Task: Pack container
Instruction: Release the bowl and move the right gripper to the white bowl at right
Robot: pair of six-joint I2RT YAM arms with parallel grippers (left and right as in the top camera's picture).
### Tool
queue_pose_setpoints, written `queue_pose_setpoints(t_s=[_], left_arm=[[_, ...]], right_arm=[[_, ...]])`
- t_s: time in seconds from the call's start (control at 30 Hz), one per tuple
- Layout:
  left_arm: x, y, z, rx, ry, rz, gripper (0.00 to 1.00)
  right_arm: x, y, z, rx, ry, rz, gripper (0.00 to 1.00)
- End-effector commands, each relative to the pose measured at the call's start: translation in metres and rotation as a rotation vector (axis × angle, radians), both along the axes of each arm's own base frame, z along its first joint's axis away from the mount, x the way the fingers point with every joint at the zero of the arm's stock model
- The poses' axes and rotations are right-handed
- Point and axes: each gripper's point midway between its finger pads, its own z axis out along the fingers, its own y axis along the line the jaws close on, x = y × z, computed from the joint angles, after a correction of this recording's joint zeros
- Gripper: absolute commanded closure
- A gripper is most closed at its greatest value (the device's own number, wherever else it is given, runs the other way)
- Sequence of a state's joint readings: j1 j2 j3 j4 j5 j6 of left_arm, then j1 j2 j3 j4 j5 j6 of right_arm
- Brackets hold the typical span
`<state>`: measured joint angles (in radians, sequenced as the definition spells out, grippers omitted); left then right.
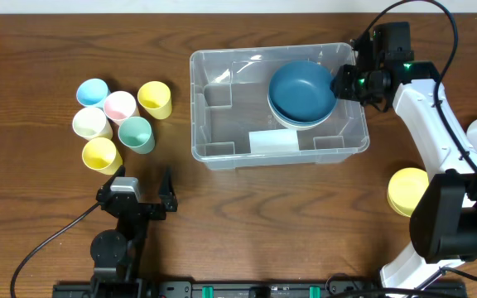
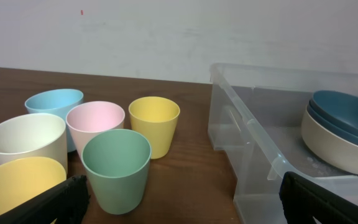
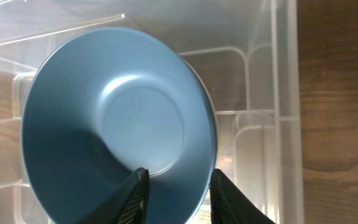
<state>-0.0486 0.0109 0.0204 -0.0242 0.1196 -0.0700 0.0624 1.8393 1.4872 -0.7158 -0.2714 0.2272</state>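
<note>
Bowl-placing step: blue bowl [image 3: 117, 118] stacked at right end of container [image 1: 222, 153], your right gripper [image 3: 176, 196] narrowly parted astride rim. Left gripper [image 1: 145, 184] wide, near cups [image 1: 118, 124]. Next: lift clear, fetch yellow bowl [image 1: 404, 189].

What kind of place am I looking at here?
Probably a robotics test bench, not a kitchen: robot arms at a wooden table, trailing cables, and plastic cups staged beside a clear container of bowls.
</note>
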Motion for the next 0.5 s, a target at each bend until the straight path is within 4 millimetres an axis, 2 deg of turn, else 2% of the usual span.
queue_pose_setpoints(t_s=[0.0,0.13,0.27,0.37,0.47], left_arm=[[-0.001,-0.002,-0.015,0.018,0.045,-0.012,0.02],[-0.001,-0.002,-0.015,0.018,0.045,-0.012,0.02],[-0.001,-0.002,-0.015,0.018,0.045,-0.012,0.02],[-0.001,-0.002,-0.015,0.018,0.045,-0.012,0.02],[-0.001,-0.002,-0.015,0.018,0.045,-0.012,0.02]], right_arm=[[-0.003,0.013,0.002,0.016,-0.003,0.039,0.67],[0.001,0.017,0.017,0.040,-0.026,0.050,0.65],[0.008,0.013,0.056,0.047,-0.079,0.043,0.60],[0.013,-0.005,0.090,0.021,-0.121,-0.003,0.54],[0.013,-0.040,0.116,-0.015,-0.134,-0.090,0.47]])
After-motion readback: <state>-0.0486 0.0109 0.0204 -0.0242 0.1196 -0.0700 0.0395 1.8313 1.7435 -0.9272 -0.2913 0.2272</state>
